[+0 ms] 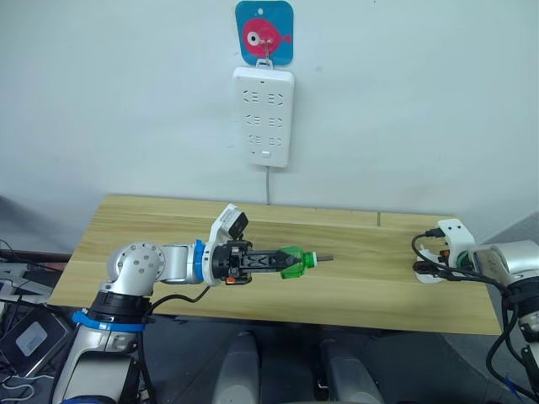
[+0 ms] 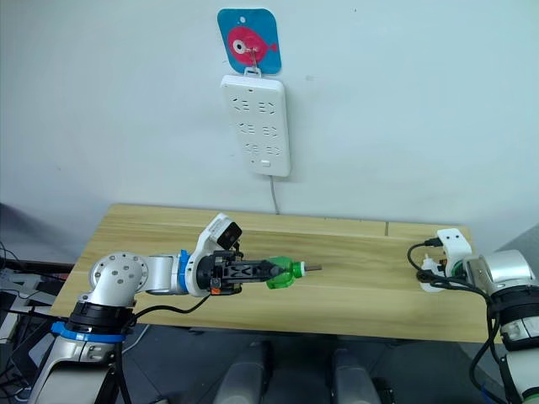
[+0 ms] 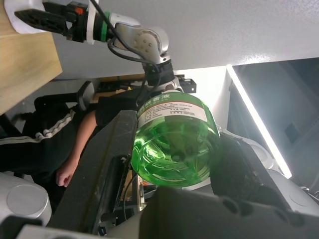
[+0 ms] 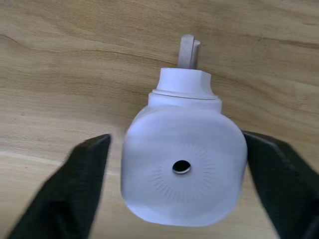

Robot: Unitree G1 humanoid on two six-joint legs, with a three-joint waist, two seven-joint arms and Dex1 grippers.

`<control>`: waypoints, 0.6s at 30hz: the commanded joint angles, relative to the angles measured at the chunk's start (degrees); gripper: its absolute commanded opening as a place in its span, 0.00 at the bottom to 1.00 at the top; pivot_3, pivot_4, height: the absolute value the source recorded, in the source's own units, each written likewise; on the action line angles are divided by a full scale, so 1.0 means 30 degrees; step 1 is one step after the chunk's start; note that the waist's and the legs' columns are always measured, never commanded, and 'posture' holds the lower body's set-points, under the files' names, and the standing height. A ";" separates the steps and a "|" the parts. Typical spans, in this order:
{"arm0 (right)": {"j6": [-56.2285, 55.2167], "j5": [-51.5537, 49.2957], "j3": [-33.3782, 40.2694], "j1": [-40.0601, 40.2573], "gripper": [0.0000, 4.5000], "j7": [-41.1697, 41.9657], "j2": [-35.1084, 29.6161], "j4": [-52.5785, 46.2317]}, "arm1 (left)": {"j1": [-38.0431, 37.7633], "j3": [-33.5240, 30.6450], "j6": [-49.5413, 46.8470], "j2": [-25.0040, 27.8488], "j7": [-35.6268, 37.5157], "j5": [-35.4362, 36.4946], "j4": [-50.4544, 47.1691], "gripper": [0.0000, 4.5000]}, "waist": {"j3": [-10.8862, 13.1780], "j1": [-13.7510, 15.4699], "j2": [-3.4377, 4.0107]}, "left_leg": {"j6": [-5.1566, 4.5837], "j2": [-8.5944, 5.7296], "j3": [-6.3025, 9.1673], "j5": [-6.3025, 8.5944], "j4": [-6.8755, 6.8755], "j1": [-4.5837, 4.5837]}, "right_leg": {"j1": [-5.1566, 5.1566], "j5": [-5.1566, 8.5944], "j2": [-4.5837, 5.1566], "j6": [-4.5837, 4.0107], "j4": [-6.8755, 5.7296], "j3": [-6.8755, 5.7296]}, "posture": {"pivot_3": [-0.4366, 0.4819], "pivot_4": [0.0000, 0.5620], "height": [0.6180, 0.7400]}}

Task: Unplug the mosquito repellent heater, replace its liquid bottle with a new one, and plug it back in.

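Left claw is pinching a green liquid bottle between its two black fingers, holding it sideways above the middle of the wooden table, its thin wick pointing toward the robot's right. In the left wrist view the bottle's round green base sits squeezed between the fingers, a white printed label around its body. Over at the table's right end, the right claw is spread around the mosquito repellent heater, one black finger on each side; whether they touch its sides is hard to call. The heater is a white rounded barrel with one round vent hole in its face and a plug prong sticking out past its collar, standing on the tabletop. One white power strip hangs on the wall behind, under a blue fish hook, cord dropping behind the table. One bottle, one heater, one strip.
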State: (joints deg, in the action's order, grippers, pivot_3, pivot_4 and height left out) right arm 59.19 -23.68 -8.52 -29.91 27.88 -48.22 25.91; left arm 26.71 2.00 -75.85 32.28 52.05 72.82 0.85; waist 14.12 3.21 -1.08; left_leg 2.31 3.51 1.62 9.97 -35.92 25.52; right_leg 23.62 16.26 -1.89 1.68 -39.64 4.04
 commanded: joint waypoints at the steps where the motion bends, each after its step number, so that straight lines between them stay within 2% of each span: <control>1: 0.0965 -0.0219 0.1802 0.0331 0.99 0.0794 -0.1032 -0.2092 | 0.0221 -0.0481 0.0156 -0.0244 0.0441 -0.0349 0.0007 0.50 | 0.0003 -0.0003 0.0006 | 0.0000 0.0000 0.0000 0.0000 0.0004 0.0000 | 0.0000 0.0000 0.0000 0.0000 0.0004 0.0001 | 0.73 0.46 1.00; 4: 0.1749 -0.0870 0.3427 0.1075 0.99 0.1588 -0.2004 -0.4341 | 0.0352 -0.0901 0.0730 -0.0805 0.0087 -0.0738 0.0129 0.50 | 0.0013 0.0051 0.0023 | 0.0001 -0.0004 0.0002 0.0000 0.0016 0.0010 | 0.0000 0.0000 0.0004 0.0000 0.0026 -0.0004 | 0.73 0.45 1.00; 6: 0.3982 -0.2695 0.6024 0.1440 0.99 0.1754 -0.1758 -0.6527 | 0.0063 -0.1060 0.2911 -0.1500 -0.0377 -0.2181 -0.0530 0.50 | 0.0013 0.0039 0.0023 | 0.0002 0.0001 0.0000 0.0001 0.0016 0.0017 | -0.0001 -0.0002 0.0005 0.0005 0.0049 -0.0005 | 0.71 0.44 1.00; 8: 0.7460 -0.5696 0.9734 0.1498 0.99 0.2066 -0.0462 -0.9257 | -0.0641 -0.0199 0.7753 -0.2251 -0.0039 -0.5701 -0.2133 0.50 | 0.0012 0.0007 0.0023 | 0.0004 0.0007 0.0002 0.0003 0.0026 0.0024 | -0.0005 -0.0006 0.0007 0.0011 0.0072 -0.0005 | 0.69 0.44 1.00; 10: 1.0332 -0.9003 1.3450 0.1272 0.99 0.1270 0.2062 -1.0836 | -0.0985 0.0532 1.1385 -0.3052 0.0181 -0.8336 -0.2833 0.50 | 0.0009 -0.0023 0.0017 | 0.0010 0.0020 -0.0012 0.0005 0.0045 0.0019 | -0.0011 -0.0016 0.0009 0.0014 0.0090 0.0011 | 0.69 0.43 1.00; 12: 1.1102 -1.3545 1.6126 0.1804 0.99 -0.1167 0.4748 -1.1887 | -0.0963 0.0846 1.4147 -0.4201 -0.0431 -1.0278 -0.2661 0.50 | 0.0008 0.0050 0.0015 | 0.0014 0.0029 0.0021 0.0005 0.0067 -0.0007 | -0.0061 -0.0032 -0.0001 -0.0010 0.0124 -0.0018 | 0.68 0.42 1.00; 14: 1.1102 -1.7106 1.6992 0.2802 0.99 -0.4305 0.7471 -1.3649 | -0.0918 0.1544 1.6957 -0.4962 -0.0480 -1.2384 -0.2490 0.50 | 0.0008 0.0086 0.0016 | 0.0013 0.0023 0.0049 0.0005 0.0074 -0.0005 | -0.0086 -0.0043 -0.0003 -0.0024 0.0167 -0.0022 | 0.68 0.42 1.00; 16: 0.8173 -2.1876 1.5127 0.4541 0.99 -0.9517 0.9023 -1.5195 | -0.0894 0.2010 1.8523 -0.5595 -0.0612 -1.3557 -0.2499 0.50 | 0.0006 0.0137 0.0022 | 0.0013 0.0014 0.0051 0.0007 0.0082 0.0026 | -0.0076 -0.0033 0.0003 0.0003 0.0207 -0.0014 | 0.68 0.41 1.00; 18: 0.4843 -2.5424 1.2871 0.5699 0.99 -1.4012 0.9601 -1.6295 | -0.0842 0.2278 1.9290 -0.6013 -0.0666 -1.4150 -0.2567 0.50 | 0.0004 0.0063 0.0027 | 0.0019 -0.0008 0.0004 0.0016 0.0073 0.0076 | -0.0037 -0.0036 0.0021 0.0026 0.0222 -0.0001 | 0.68 0.41 1.00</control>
State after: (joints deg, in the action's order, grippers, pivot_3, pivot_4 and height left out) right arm 81.99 -89.54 32.90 -13.25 -3.75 -19.26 -18.48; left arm 23.76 7.69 -21.20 15.20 50.14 32.04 -4.86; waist 14.13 3.40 -1.00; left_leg 2.37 3.46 1.55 10.01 -35.71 25.81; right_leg 23.58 16.11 -1.78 1.84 -38.97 4.09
